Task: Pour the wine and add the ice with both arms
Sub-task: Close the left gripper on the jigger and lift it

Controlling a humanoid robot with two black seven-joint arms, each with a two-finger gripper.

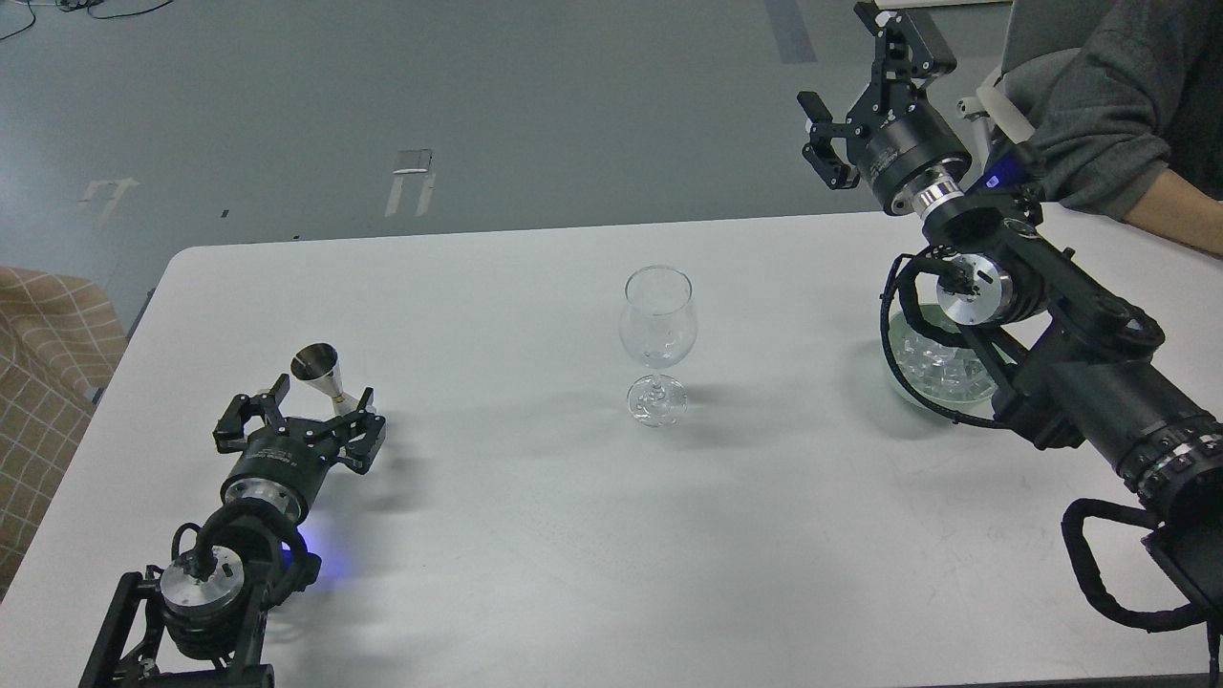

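Hiding behind right arm (pixel 1070 354): bowl (pixel 908 382), ice (pixel 932 361).

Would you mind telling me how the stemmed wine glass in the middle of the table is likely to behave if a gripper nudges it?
The wine glass looks tall on a thin stem with a small foot, so a push near the bowl would probably tip it. It appears to be empty, thin clear glass, likely light and fragile. Its smooth surface may slip between hard fingers.
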